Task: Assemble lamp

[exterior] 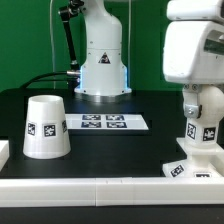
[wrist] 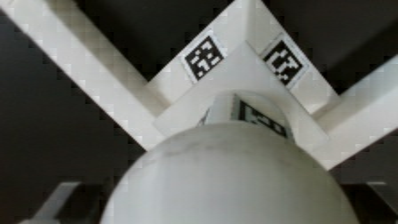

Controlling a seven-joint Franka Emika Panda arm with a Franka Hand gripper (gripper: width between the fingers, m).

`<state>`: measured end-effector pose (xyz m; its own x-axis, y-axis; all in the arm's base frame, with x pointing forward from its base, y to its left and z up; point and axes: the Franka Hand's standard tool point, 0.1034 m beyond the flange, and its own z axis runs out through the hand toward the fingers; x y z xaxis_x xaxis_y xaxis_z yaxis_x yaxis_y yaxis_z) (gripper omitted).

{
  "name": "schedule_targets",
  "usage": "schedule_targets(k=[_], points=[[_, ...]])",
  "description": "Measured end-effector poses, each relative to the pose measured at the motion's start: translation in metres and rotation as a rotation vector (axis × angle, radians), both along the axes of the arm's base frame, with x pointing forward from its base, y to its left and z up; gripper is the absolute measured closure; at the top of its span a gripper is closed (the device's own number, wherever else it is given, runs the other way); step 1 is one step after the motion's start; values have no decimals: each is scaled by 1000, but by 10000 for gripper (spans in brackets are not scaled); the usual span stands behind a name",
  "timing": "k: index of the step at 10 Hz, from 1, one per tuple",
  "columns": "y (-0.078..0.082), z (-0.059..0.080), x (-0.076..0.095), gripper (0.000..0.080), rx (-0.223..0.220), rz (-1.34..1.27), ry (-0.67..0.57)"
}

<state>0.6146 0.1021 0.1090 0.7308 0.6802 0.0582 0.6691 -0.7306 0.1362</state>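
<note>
The bulb [exterior: 200, 122] stands upright on the flat square base [exterior: 190, 168] at the front of the exterior view's right. My gripper [exterior: 202, 98] hangs over the bulb's round head. In the wrist view the head [wrist: 222, 175] fills the space between the fingers [wrist: 59, 200]. A dark gap shows on each side, but my gripper [wrist: 217, 205] is closed around the head. The base's tags [wrist: 205, 60] show beyond the bulb. The tapered shade [exterior: 45, 125] stands mouth down at the exterior view's left, far from the gripper.
The marker board [exterior: 103, 122] lies flat at mid-table. The robot's pedestal [exterior: 100, 60] stands behind it. A white rail [exterior: 100, 185] runs along the table's front edge and meets a side rail in the corner where the base sits.
</note>
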Motion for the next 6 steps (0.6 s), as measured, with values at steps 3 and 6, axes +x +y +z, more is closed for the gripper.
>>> schedule_targets(k=[3, 6], points=[[-1, 0, 1, 222, 23, -173, -12], [-2, 1, 2, 222, 44, -327, -24]])
